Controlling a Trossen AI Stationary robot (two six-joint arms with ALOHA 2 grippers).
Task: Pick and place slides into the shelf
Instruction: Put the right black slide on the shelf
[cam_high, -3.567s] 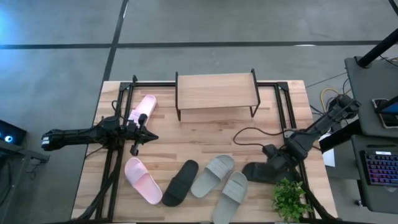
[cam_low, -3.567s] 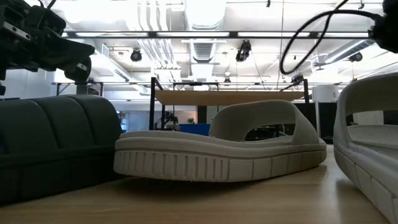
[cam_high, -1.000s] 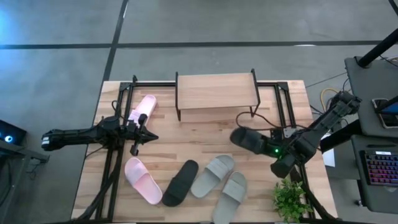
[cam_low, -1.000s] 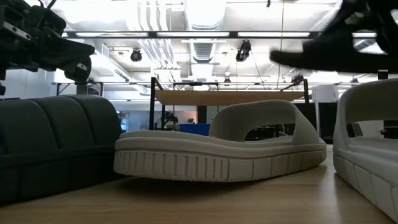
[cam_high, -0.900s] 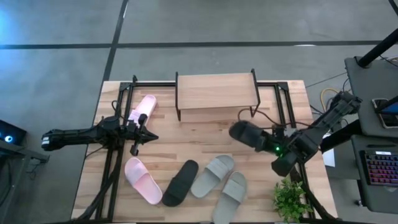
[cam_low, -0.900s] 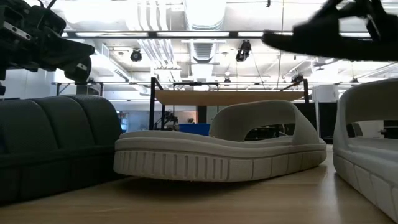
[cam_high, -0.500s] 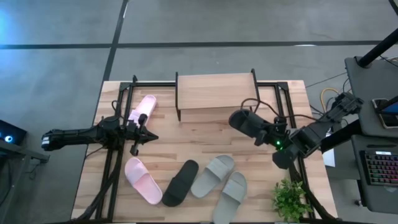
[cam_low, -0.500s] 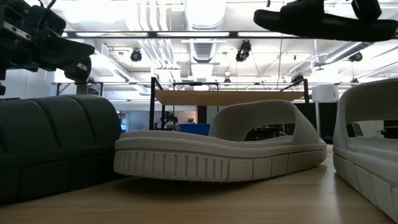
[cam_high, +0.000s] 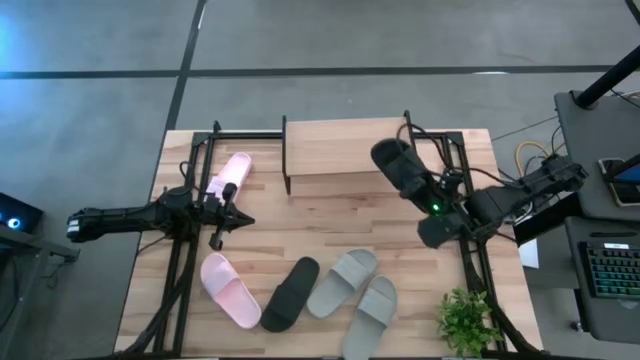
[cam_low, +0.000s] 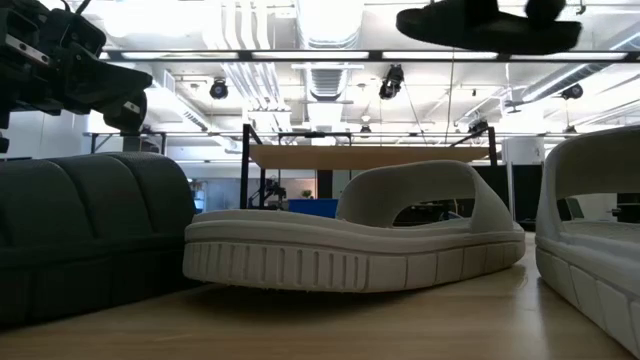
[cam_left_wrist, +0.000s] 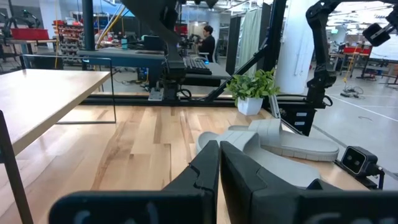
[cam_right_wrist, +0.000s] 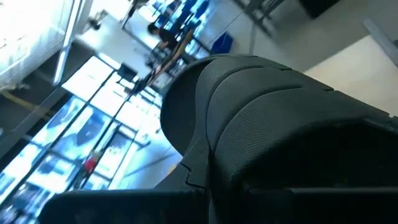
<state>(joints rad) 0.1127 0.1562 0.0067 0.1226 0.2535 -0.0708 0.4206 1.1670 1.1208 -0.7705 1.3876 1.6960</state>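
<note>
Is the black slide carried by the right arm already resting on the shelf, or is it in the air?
In the air. The black slide, held by the right pincer, hangs high above the shelf in the low view.

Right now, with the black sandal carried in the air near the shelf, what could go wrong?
1. The right gripper holds the black sandal by one end, with most of it sticking out past the gripper; it may tilt or slip out.
2. The sandal hangs over the right end of the shelf, close to its black leg; it could catch there while being lowered.
3. If dropped, it might fall beside the shelf instead of into it.
</note>
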